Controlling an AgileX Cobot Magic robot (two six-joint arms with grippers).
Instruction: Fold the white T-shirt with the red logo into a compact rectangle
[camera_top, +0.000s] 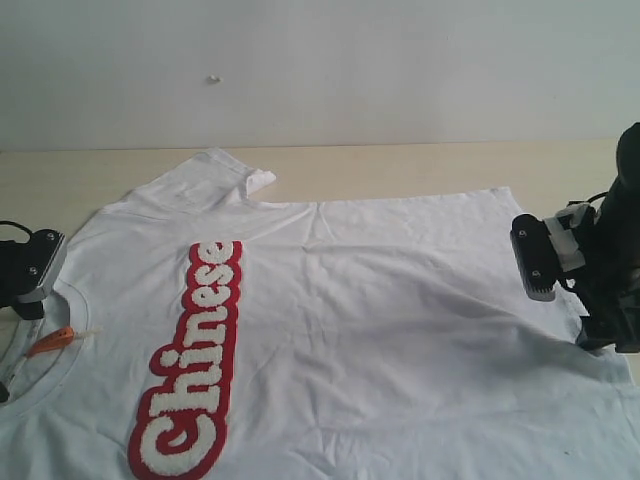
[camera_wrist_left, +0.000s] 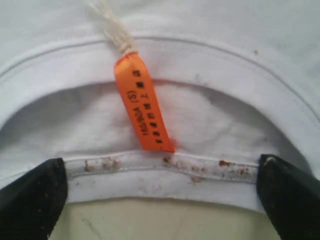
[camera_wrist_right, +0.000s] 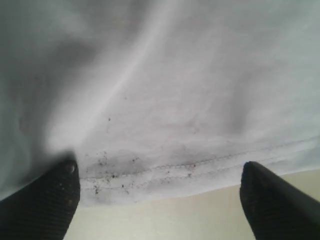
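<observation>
White T-shirt (camera_top: 380, 320) lies flat on the tabletop (camera_top: 400, 165), red logo (camera_top: 190, 370) up, left fingers (camera_wrist_left: 35, 195) spread wide astride the collar (camera_wrist_left: 165, 180) by the orange tag (camera_wrist_left: 142, 107), right fingers (camera_wrist_right: 45, 195) spread wide astride the hem (camera_wrist_right: 165, 172).

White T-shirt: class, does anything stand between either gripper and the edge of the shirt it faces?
Nothing visible does. The left gripper has its open jaws on either side of the collar of the white T-shirt, where only the orange tag and some brown specks lie on the fabric. The right gripper stands open at the bare hem.
</observation>
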